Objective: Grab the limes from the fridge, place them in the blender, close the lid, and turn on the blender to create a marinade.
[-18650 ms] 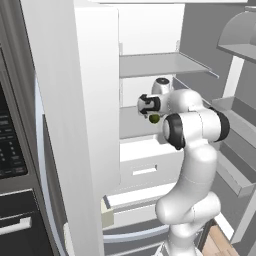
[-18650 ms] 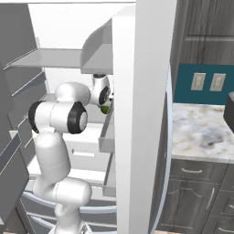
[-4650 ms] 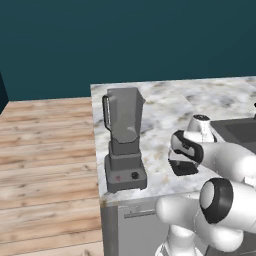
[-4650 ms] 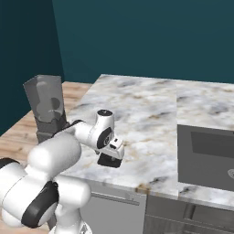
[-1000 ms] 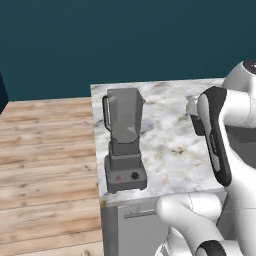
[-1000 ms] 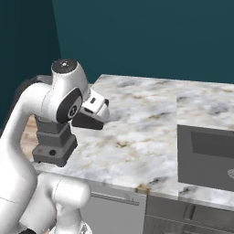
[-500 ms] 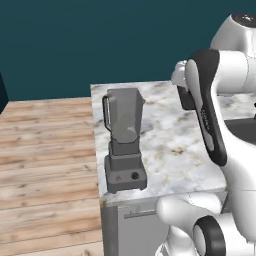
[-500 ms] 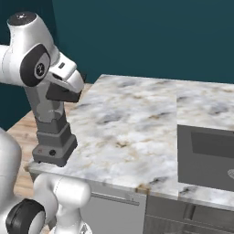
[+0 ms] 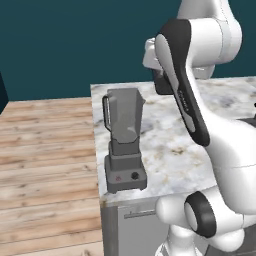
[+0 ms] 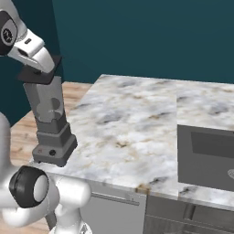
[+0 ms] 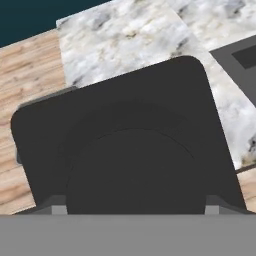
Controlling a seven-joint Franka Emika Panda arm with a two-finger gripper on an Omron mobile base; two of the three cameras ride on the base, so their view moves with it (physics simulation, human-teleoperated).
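The arm has swung up—claw [image 10: 40, 68] apparently clamped on the lid [image 10: 41, 68], held tilted beside the blender's top.

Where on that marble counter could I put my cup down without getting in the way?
The widest bare stretch of the marble counter lies between the grey translucent blender at its left corner and the dark sunken sink on the right. The blender corner is crowded: the gripper hangs higher than the jar and off to its side, holding the flat square black lid.
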